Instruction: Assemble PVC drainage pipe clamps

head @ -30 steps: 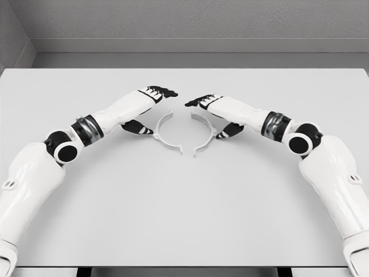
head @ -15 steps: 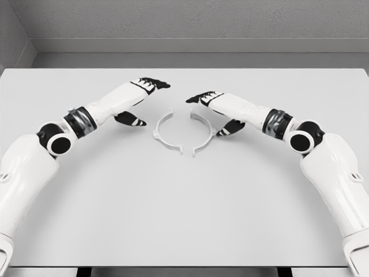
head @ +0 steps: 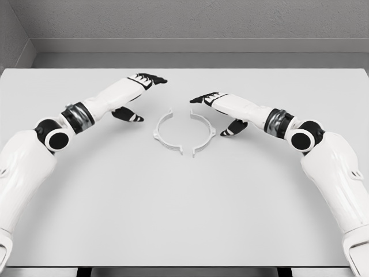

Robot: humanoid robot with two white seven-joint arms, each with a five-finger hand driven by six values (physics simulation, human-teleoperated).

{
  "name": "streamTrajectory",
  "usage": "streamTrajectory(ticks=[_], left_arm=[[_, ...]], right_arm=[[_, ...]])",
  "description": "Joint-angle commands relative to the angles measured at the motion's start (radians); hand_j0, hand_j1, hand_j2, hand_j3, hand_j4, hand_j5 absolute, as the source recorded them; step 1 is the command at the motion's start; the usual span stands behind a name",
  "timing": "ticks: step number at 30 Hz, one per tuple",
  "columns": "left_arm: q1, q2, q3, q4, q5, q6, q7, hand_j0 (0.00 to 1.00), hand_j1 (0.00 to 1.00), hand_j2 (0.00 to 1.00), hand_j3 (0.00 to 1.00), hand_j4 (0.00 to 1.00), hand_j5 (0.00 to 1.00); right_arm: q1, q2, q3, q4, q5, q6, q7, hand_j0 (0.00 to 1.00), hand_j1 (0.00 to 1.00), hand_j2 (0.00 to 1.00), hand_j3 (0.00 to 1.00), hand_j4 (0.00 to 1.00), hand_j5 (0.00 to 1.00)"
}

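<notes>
The bench (head: 184,219) fills nearly the whole view, pale and bare apart from the work at its middle, with a grey wall behind its far edge. Two white arms reach in from either side and bend toward the centre, so that both hands flank the same spot. The left hand (head: 134,92) hangs to the left of the clamp and somewhat behind it, fingers (head: 151,78) stretched out and loose, thumb hanging below, holding nothing. The right hand (head: 222,107) mirrors it on the other side, fingers (head: 200,98) likewise extended and empty, its fingertips close to the upper end of the right half. Between them lie the two clamp halves: the left half (head: 162,134) and the right half (head: 207,134), flat on the bench with their open sides facing each other, forming a ring with small gaps at the far and near ends. That layout suits a push from each side to close them, which is probably why the hands sit outboard. Whether the near tabs touch is hard to tell at this size; they seem just apart. Nothing else stands nearby to obstruct either hand.
</notes>
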Motion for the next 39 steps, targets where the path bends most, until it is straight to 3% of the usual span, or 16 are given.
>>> streamTrajectory(ticks=[1, 29, 39], left_arm=[[0.0, -0.007, 0.0, 0.02, 0.007, 0.001, 0.001, 1.0, 1.0, 1.0, 1.0, 1.0, 1.0], [-0.003, -0.017, 0.003, 0.043, 0.007, 0.001, 0.001, 1.0, 1.0, 1.0, 1.0, 1.0, 1.0], [-0.028, 0.041, 0.005, 0.049, 0.008, 0.001, 0.001, 1.0, 1.0, 1.0, 1.0, 1.0, 1.0]], right_arm=[[0.0, 0.002, 0.002, -0.002, -0.007, 0.002, -0.001, 1.0, 1.0, 1.0, 1.0, 1.0, 1.0], [-0.015, 0.046, 0.009, 0.0, -0.005, 0.002, 0.001, 1.0, 1.0, 1.0, 1.0, 1.0, 1.0], [-0.021, 0.059, 0.009, 0.002, -0.005, 0.002, 0.001, 1.0, 1.0, 1.0, 1.0, 1.0, 1.0]])
